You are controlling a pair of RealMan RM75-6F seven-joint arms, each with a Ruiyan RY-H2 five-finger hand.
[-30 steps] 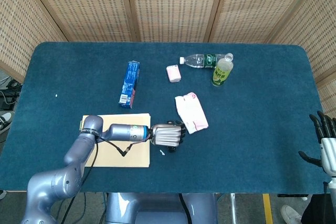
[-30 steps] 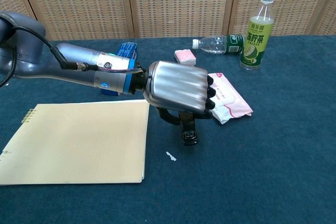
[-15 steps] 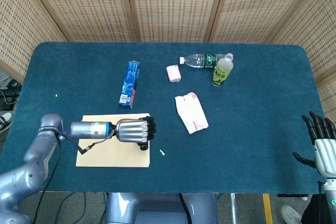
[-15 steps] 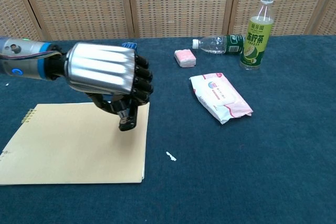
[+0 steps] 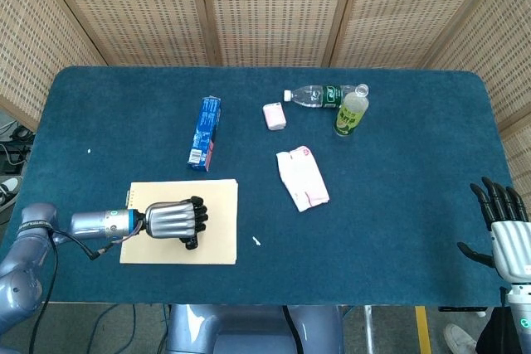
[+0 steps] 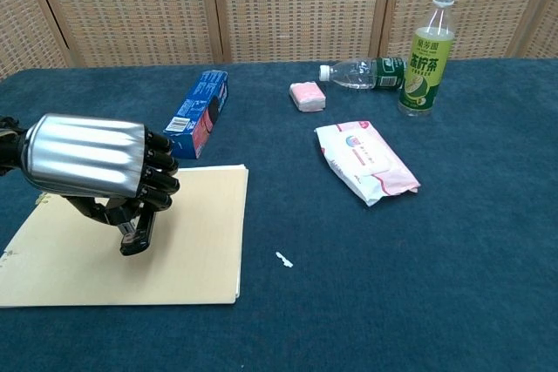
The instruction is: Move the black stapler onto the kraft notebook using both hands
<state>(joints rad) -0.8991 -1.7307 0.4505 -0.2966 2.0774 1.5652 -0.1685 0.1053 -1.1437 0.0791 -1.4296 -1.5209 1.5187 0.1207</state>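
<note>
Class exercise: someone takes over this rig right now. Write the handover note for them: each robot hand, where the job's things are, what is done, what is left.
Left robot hand: holds the black stapler over the kraft notebook; whether it touches the page cannot be told.
Right robot hand: open, fingers spread, at the table's right edge, holding nothing.
Done: stapler brought above the notebook.
Left: set it down on the notebook and release.

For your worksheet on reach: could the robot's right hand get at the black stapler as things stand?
Probably not easily. The right hand hangs open off the table's far right edge, while the left hand holds the black stapler over the kraft notebook.
</note>
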